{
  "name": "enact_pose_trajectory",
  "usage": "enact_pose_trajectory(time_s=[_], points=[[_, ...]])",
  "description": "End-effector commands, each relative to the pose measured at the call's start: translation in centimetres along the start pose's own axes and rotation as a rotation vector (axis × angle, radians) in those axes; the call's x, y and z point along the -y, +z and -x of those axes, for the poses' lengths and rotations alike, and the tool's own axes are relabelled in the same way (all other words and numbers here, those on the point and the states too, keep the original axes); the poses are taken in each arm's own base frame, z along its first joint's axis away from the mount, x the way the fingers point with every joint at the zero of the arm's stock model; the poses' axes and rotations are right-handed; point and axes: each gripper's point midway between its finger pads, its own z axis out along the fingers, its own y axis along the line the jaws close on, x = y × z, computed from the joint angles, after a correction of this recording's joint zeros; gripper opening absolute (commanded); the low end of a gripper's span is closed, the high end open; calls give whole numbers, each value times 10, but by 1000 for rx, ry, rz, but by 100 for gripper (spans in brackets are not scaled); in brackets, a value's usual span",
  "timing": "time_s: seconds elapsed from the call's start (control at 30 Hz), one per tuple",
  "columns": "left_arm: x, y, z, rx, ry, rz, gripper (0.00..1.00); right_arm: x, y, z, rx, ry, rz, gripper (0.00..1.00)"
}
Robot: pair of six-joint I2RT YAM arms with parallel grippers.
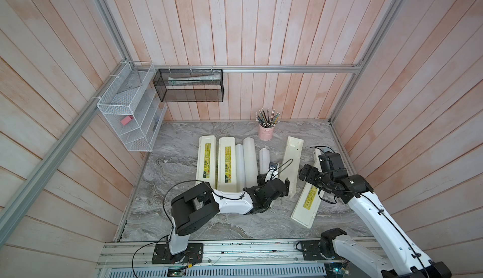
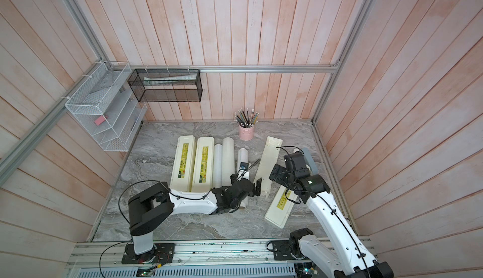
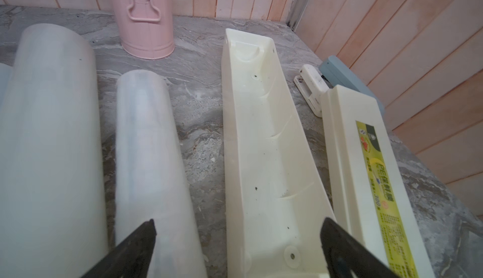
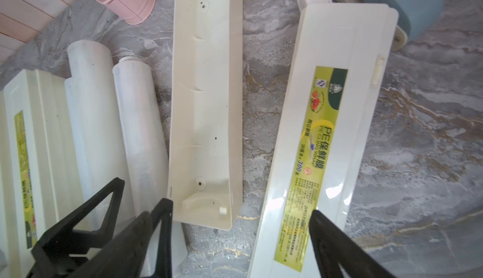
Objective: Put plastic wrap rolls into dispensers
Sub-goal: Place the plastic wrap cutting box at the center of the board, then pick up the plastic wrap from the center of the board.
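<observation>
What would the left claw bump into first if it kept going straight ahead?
Most likely the open empty dispenser: the left claw points along it, with the thin roll just beside. Its height is hard to tell.

The left arm [image 1: 231, 204] is folded low and stretched across toward the robot's right, and the left gripper [image 3: 237, 225] is seen with jaws spread wide and empty. The right arm [image 1: 371, 211] is reached forward and bent downward at the wrist, the right gripper [image 4: 240, 212] likewise parted and empty

White links, black joints, black cables: left arm [image 1: 230, 206], right arm [image 1: 371, 211].
</observation>
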Motion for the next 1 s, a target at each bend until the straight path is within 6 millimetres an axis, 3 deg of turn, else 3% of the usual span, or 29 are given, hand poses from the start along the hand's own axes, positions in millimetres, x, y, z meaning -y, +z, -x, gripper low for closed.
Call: enact_pose_trajectory(time_s=[0.0, 0.2, 0.23, 0.47, 0.77, 0.97], points=[[-15, -14, -3, -92, -32, -27, 100, -25, 5, 10, 3, -54, 97, 94], [-45, -24, 23, -170, -106, -58, 100, -51, 26, 3, -39, -129, 133, 92], [-62, -22, 32, -176, -123, -37, 100, -57, 29, 2, -44, -143, 134, 92], [-113, -39, 66, -158, -183, 2, 100, -90, 57, -9, -84, -246, 114, 86], [-170, -51, 78, -200, -235, 20, 100, -127, 96, -35, -155, -342, 78, 83], [-184, -60, 78, -194, -251, 29, 100, -129, 125, -52, -233, -341, 14, 79]])
